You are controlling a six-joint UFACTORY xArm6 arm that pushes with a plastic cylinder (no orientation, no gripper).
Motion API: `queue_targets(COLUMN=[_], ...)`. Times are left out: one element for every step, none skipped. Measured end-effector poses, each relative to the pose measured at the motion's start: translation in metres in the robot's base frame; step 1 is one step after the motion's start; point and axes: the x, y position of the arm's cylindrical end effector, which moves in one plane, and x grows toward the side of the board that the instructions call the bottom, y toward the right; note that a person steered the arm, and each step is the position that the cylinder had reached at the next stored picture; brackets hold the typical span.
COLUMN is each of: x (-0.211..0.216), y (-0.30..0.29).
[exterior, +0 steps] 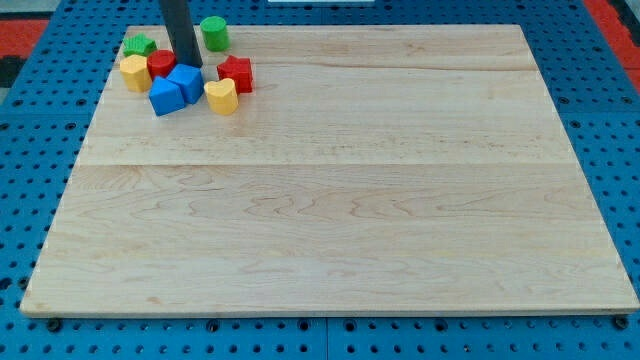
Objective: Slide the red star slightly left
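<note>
The red star (237, 73) lies near the view's top left of the wooden board (330, 200). A yellow heart-like block (222, 97) touches its lower left side. My tip (188, 65) stands left of the star, just above two blue blocks (186, 81) (166, 97). A red block (161, 64) sits left of the rod, partly hidden by it. A yellow block (135, 73) and a green star-like block (139, 45) lie further left. A green cylinder (214, 33) stands above and right of the tip.
The board lies on a blue pegboard table (40, 140). A red and black strip (30, 25) shows at the view's top left corner, and more red at the top right.
</note>
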Motion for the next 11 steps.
queue_targets(x=[0.007, 0.022, 0.036, 0.017, 0.003, 0.006, 0.008, 0.010, 0.010, 0.010, 0.030], y=[-0.018, 0.005, 0.070, 0.064, 0.053, 0.030, 0.131, 0.243, 0.272, 0.290, 0.295])
